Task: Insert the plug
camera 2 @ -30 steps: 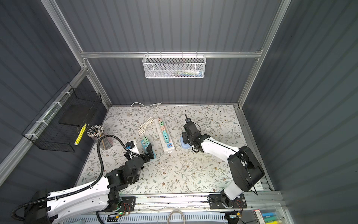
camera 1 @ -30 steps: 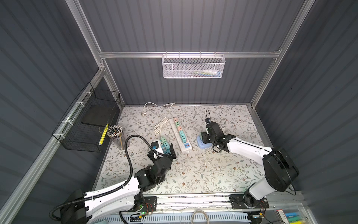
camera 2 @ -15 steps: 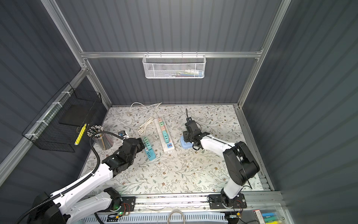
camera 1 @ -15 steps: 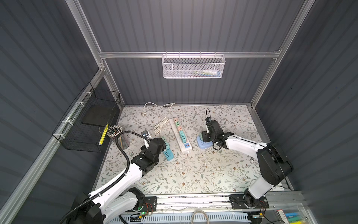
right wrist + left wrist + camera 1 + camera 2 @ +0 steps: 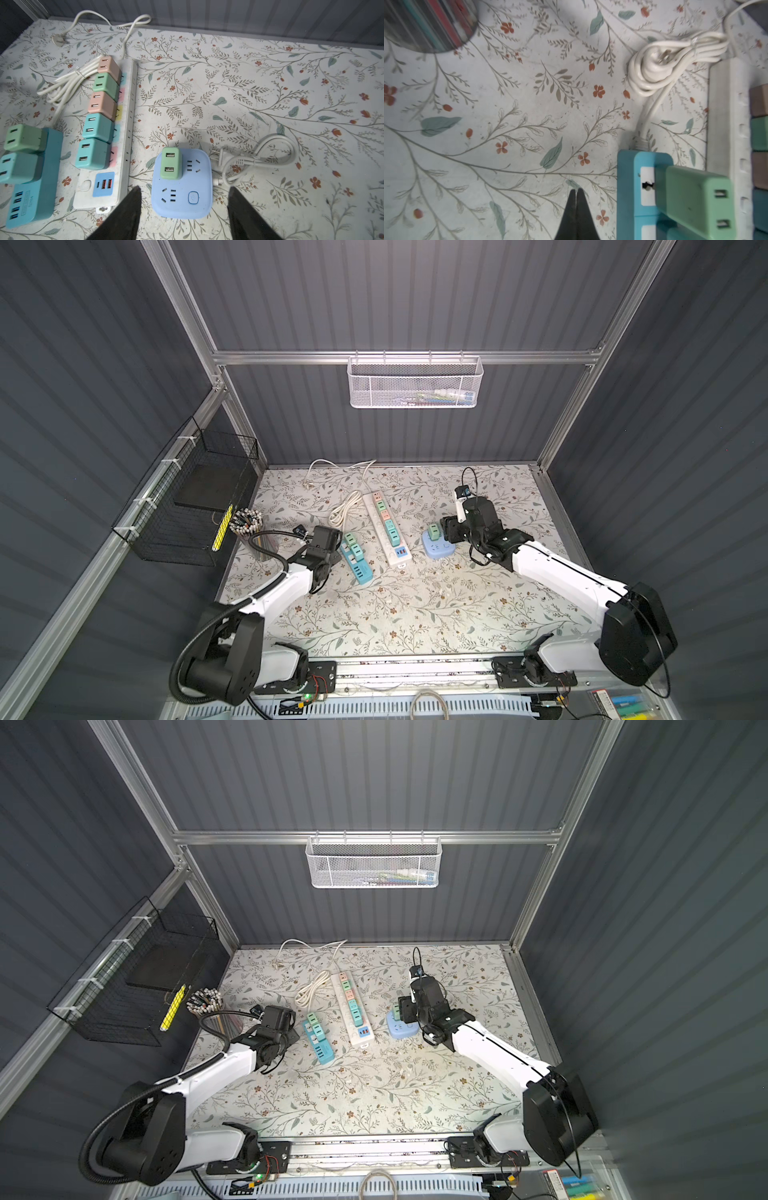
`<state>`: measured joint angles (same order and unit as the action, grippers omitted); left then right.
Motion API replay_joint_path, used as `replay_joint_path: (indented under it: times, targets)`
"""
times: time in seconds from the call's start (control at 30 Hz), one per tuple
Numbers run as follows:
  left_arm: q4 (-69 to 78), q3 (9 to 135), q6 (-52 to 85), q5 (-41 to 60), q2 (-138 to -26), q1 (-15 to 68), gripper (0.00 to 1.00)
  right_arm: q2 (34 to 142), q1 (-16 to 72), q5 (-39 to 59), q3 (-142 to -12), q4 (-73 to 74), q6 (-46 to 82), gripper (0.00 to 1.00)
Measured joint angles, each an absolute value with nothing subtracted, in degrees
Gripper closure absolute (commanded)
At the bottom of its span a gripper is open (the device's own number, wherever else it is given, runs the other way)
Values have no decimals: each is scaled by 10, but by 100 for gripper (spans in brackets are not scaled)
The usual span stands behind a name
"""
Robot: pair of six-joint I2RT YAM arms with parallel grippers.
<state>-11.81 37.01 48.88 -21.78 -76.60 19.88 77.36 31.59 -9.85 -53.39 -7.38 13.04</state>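
A green plug (image 5: 170, 163) stands upright in the light blue square socket (image 5: 182, 199), also seen in both top views (image 5: 434, 531) (image 5: 398, 1011). My right gripper (image 5: 184, 188) is open, one finger on each side of the socket's near edge, touching neither. Another green plug (image 5: 695, 197) sits in the teal power strip (image 5: 627, 187) (image 5: 358, 562). My left gripper (image 5: 576, 190) is shut on nothing. It hangs over bare mat just left of that strip's back end.
A white power strip (image 5: 386, 526) carrying several plugs lies between the teal strip and the blue socket. A coiled white cord (image 5: 664, 68) and a pencil cup (image 5: 247, 522) lie behind the left gripper. The socket's own cord (image 5: 259, 160) lies beside it.
My left arm swung from in front of the teal strip to its left side, and its jaws closed. My right gripper stayed at the blue socket with its jaws slightly wider.
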Motion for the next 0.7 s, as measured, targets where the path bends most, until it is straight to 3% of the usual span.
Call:
replay_joint_path:
  times: [0.33,0.7]
  targets:
    - [-23,372,450,-154,-874,198,100,688,316,-107,-509,-100,139,30]
    - [123,373,417,-76,-933,211,100,682,316,-107,-506,-122,150,29]
